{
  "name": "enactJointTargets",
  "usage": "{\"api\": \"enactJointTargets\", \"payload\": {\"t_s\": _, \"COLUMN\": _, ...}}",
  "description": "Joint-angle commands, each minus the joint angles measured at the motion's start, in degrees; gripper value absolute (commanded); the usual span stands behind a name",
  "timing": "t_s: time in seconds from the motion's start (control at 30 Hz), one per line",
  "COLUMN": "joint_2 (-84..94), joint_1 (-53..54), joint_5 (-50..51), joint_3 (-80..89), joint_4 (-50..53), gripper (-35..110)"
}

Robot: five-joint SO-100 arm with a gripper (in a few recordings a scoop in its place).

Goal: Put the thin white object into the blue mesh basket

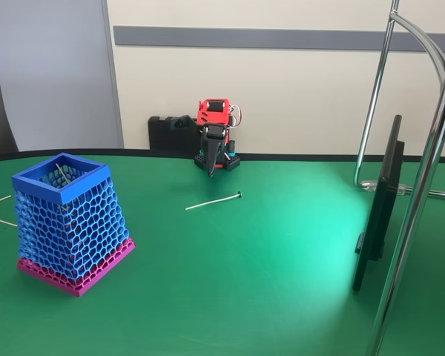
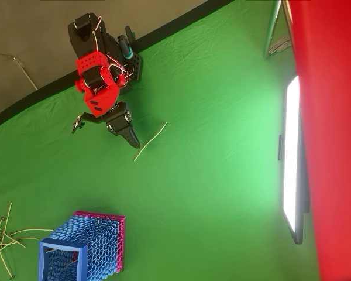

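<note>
One thin white stick (image 1: 213, 201) lies flat on the green table (image 1: 267, 274), just left of centre in the fixed view, with its small dark head at the right end. In the overhead view the same stick (image 2: 151, 141) sits slantwise in the upper middle of the frame, just right of the gripper's tip and apart from it.

The red and black arm (image 1: 213, 122) stands at the far edge of the table, upper centre of the fixed view, folded down on itself. Its gripper (image 1: 211, 167) points down toward the cloth, above and slightly left of the stick. In the overhead view the gripper (image 2: 131, 139) shows as a dark tapered point in the upper left part of the frame; the fingers look pressed together with nothing between them.

At the left of the fixed view stands the blue mesh basket (image 1: 98, 178), upright on its pink base band, well apart from the stick. A few thin sticks lean inside it. In the overhead view the basket (image 2: 59, 243) is at the lower left.

More loose sticks (image 2: 1, 234) lie scattered on the cloth at the lower left edge of the overhead view, just beside the basket.

A dark flat screen (image 1: 378, 204) stands on edge at the right of the fixed view, next to a chrome stand (image 1: 419, 193).
</note>
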Motion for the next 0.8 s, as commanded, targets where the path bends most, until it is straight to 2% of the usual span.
{"api": "enactJointTargets", "payload": {"t_s": 0.0, "joint_2": 0.44, "joint_1": -0.62, "joint_5": -0.79, "joint_3": 0.44, "joint_4": 0.18, "gripper": 1}}
{"api": "enactJointTargets", "payload": {"t_s": 0.77, "joint_2": 0.44, "joint_1": -0.97, "joint_5": -1.32, "joint_3": 0.44, "joint_4": 0.18, "gripper": 1}}
